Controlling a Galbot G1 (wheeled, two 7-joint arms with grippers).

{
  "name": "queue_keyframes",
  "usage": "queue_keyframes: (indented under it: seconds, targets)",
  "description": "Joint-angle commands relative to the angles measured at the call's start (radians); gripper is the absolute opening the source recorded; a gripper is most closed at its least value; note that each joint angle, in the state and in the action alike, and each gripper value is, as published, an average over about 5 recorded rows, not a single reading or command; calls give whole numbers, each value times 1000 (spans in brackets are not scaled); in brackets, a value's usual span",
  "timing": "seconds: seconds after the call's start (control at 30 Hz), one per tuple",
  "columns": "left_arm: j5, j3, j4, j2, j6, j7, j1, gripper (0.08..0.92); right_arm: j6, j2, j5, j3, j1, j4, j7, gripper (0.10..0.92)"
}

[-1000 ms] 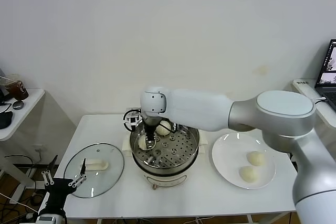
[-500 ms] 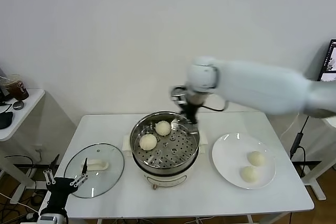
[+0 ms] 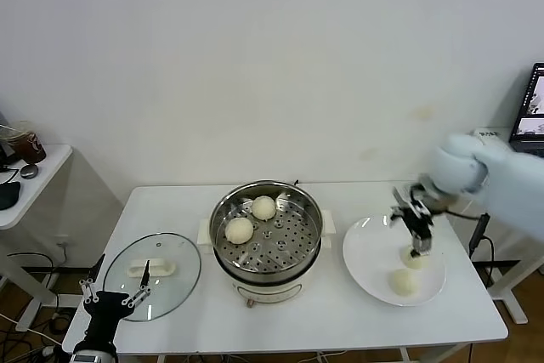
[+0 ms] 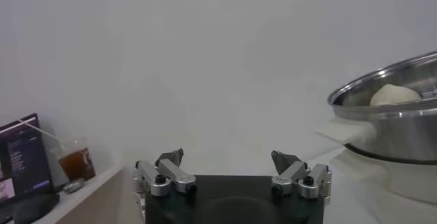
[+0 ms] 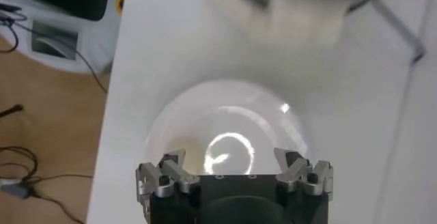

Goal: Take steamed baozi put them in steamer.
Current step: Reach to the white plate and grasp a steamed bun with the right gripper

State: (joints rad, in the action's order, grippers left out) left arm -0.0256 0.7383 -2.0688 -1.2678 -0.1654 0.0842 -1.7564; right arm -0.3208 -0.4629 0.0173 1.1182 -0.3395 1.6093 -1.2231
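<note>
The steamer stands mid-table with two steamed baozi on its perforated tray, one at the back and one at the left. Two more baozi lie on the white plate to the right: one near the front, one just under my right gripper. That gripper hangs open and empty over the plate, as the right wrist view also shows. My left gripper waits open above the table's left front corner; its wrist view sees the steamer and a baozi from the side.
A round glass lid with a white handle lies on the table left of the steamer. A side table with a cup stands at the far left. A laptop sits on a desk at the far right.
My right arm has lifted out of the steamer and swung right to hover over the plate, its jaws empty. A baozi stays where it was in the steamer. The left arm barely moved.
</note>
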Motion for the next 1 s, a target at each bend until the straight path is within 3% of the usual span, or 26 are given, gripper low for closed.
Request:
queue_keyframes:
  seconds: [0.03,0.53,1.0]
  targets:
    - [-6,-6,-3,-6,-3,1,-15,823,64,142,-128,-309,417,-3,48,823]
    - [-14,13,0,-18,-8,5,-36,823,94,-23,-191,-452,594,-182,108,823]
    - [-13,19,14,-18,-10,8,-27,823,74,-99,-189,-439,578,-215,127,792]
